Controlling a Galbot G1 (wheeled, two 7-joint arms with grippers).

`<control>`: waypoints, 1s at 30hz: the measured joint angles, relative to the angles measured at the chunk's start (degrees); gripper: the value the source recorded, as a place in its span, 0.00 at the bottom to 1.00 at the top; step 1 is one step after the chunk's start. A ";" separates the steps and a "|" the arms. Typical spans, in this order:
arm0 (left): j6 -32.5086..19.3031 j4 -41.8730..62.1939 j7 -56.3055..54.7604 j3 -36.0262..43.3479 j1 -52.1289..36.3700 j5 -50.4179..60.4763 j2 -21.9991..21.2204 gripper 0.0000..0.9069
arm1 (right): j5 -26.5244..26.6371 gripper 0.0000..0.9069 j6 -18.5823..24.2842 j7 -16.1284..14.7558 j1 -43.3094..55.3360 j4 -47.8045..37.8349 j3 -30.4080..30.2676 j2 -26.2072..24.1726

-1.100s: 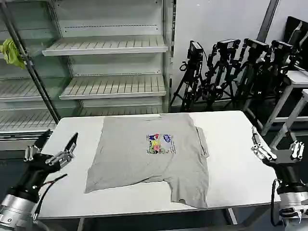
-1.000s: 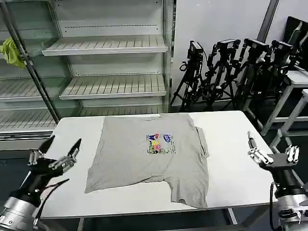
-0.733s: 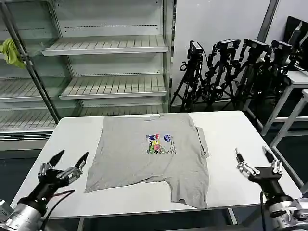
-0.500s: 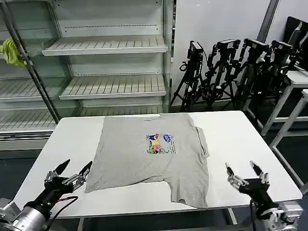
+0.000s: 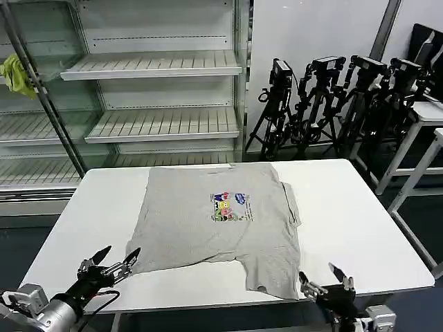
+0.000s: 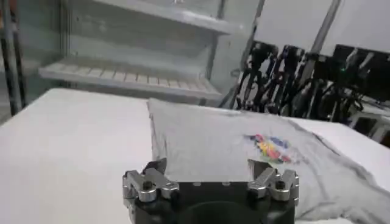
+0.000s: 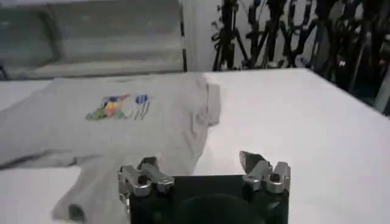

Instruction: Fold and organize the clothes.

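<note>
On white table [image 5: 346, 207]: grey shirt [image 5: 208, 228], spread flat, print up, hem toward the left; soft, light, limp, likely to bunch; best pinched at hem corners; left gripper [image 5: 109, 266], right gripper [image 5: 327, 285] near front edge, jaws spread, empty

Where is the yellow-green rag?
In the head view, the rag hangs at the far left on the shelf rack, behind the table, far from the shirt.

Light grey shirt [image 5: 217, 221] with a small multicoloured chest print [image 5: 230, 206] — red, yellow, green, blue — on a white counter [image 5: 346, 207], a yellow-green rag [image 5: 15, 73] hanging by pale shelves [image 5: 152, 66]
</note>
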 measured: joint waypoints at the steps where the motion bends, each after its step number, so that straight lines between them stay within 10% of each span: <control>1: 0.01 0.46 0.00 0.35 -0.30 0.08 0.13 1.00 | 0.04 1.00 -0.04 0.04 0.16 -0.15 -0.60 0.02; 30: -0.10 7.02 1.03 5.02 -2.69 4.26 -0.69 1.00 | -3.48 1.00 0.75 -0.37 2.04 -3.15 -9.99 1.72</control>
